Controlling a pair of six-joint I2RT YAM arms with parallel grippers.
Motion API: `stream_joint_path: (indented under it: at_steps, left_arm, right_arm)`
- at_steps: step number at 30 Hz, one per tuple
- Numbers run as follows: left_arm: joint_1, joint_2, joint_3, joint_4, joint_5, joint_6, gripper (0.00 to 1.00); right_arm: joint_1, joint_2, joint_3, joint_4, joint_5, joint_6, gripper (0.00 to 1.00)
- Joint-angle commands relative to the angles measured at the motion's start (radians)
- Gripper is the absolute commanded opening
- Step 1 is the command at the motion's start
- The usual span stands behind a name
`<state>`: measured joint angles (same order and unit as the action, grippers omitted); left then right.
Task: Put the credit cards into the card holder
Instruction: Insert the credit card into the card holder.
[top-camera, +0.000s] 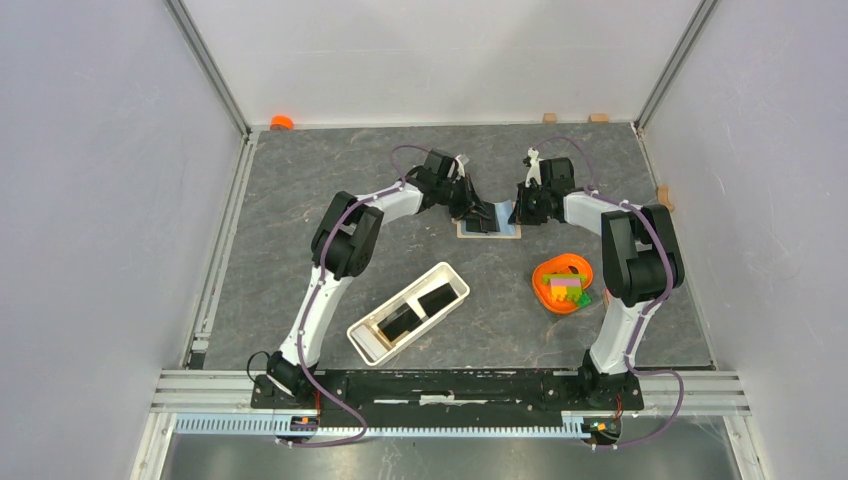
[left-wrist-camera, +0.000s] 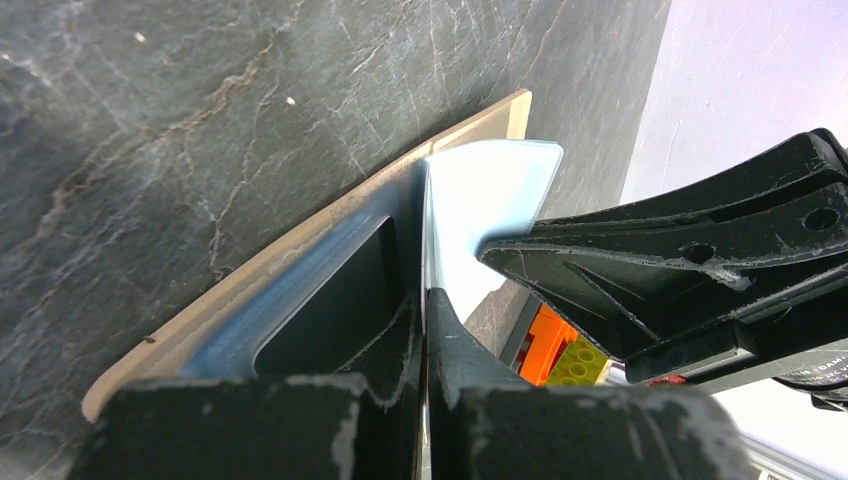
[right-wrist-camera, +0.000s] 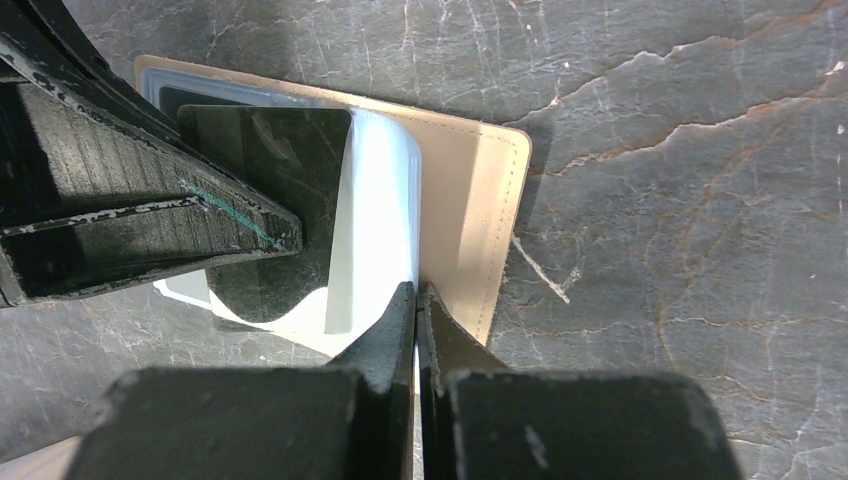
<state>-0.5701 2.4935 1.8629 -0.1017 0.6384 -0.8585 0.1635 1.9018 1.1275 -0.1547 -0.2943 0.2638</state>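
We find no text, label, brand, number or sign that we can read in any of the three views (faint white marks on a black housing (left-wrist-camera: 815, 378) at the left wrist view's right edge stay too small to read).

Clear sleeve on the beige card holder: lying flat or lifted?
Lifted. The clear sleeve curls up off the beige card holder, its edge pinched in the shut right gripper.
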Motion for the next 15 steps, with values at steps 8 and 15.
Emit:
stream_joint_path:
  at_steps: [8, 15]
  left_arm:
    - [-0.039, -0.002, -0.052, -0.044, -0.013, -0.014, 0.02]
    - [-0.039, -0.016, -0.072, -0.038, -0.020, -0.017, 0.02]
  right_arm:
    - [0.010, -0.032, 0.033, -0.022, 0.006, -0.008, 0.00]
    - [0.010, -0.042, 0.033, -0.023, 0.005, -0.009, 0.00]
